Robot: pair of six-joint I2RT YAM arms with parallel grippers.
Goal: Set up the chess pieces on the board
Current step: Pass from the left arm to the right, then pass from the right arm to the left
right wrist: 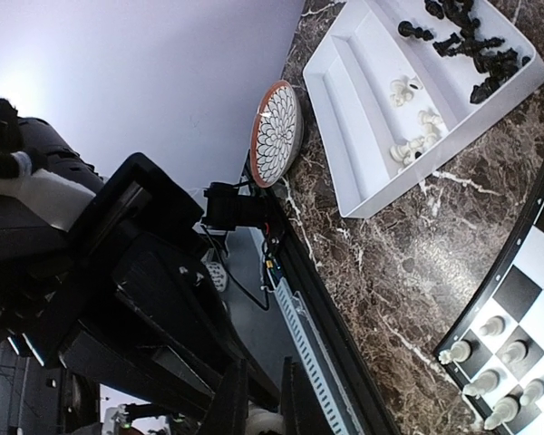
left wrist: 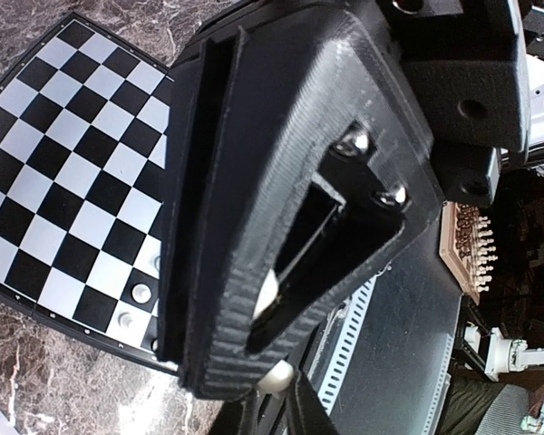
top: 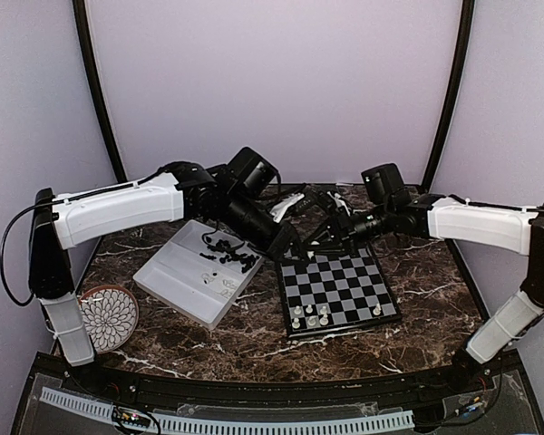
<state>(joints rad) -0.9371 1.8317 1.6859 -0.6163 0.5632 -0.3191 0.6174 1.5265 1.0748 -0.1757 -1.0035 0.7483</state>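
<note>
Above the far left corner of the board (top: 340,290) my two grippers meet tip to tip. My left gripper (top: 288,243) is shut on a small white chess piece (left wrist: 286,374), whose round end sticks out past its fingertips. My right gripper (right wrist: 263,403) has its fingers closed on either side of that same white piece (right wrist: 265,422). A few white pieces (top: 310,314) stand on the board's near left squares and one more white piece (top: 376,309) near the right. Black pieces (top: 231,254) and white pieces (top: 227,288) lie in the white tray (top: 177,281).
The divided white tray lies left of the board on the dark marble table (top: 417,299). A round patterned plate (top: 109,317) sits at the near left. A perforated white rail (top: 254,424) runs along the table's near edge.
</note>
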